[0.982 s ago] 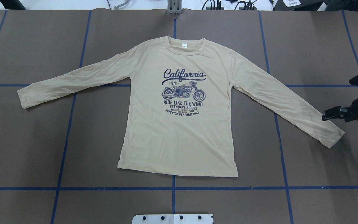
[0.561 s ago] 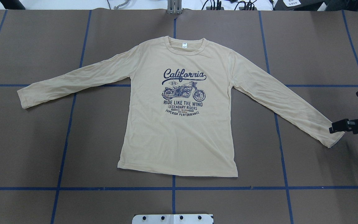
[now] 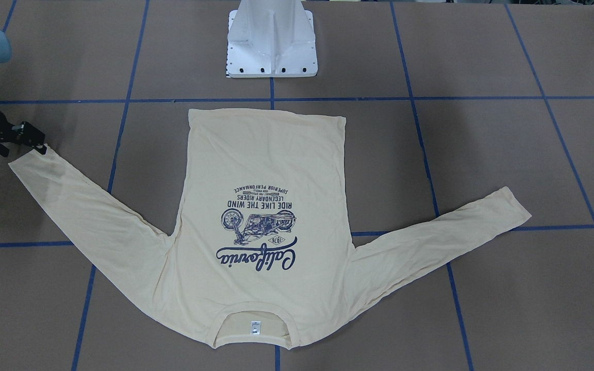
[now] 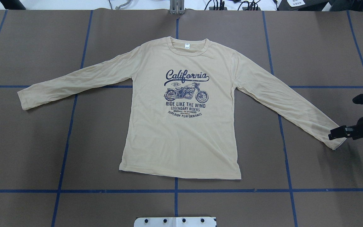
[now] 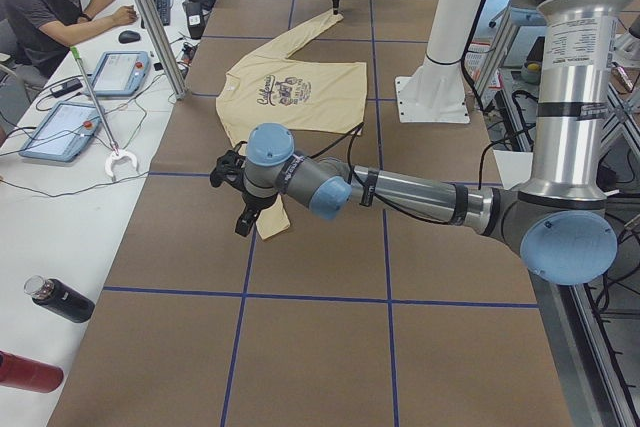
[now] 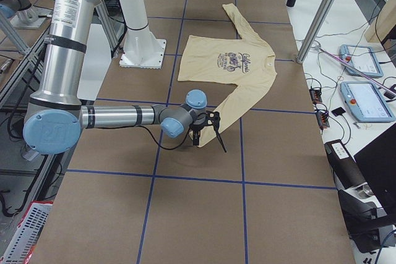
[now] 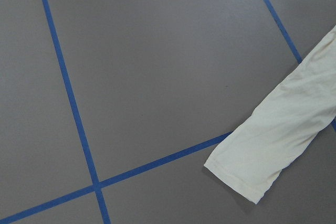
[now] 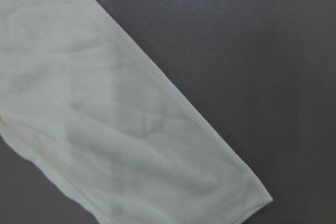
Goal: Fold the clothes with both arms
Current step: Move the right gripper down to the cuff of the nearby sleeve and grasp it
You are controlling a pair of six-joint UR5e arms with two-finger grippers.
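The clothes are one cream long-sleeved T-shirt (image 4: 181, 138) that lies flat and print-up on the brown table, both sleeves spread out. My right gripper (image 4: 332, 136) hangs low over the end of the right sleeve (image 4: 295, 104), just above its cuff (image 8: 157, 145). In the front-facing view the right gripper (image 3: 36, 144) stands open at the cuff's tip, holding nothing. The left gripper (image 5: 240, 209) hovers beside the left cuff (image 5: 272, 225). I cannot tell whether it is open or shut. The left wrist view shows that cuff (image 7: 262, 166) lying flat.
The white pedestal base (image 3: 272, 41) stands behind the shirt's hem. Blue tape lines (image 4: 175, 190) cross the table. A person (image 5: 50, 2) sits at a side table with tablets, and two bottles (image 5: 60, 299) stand near its end.
My right gripper has moved toward the robot's side of the table and then in over the right cuff. The shirt has not moved.
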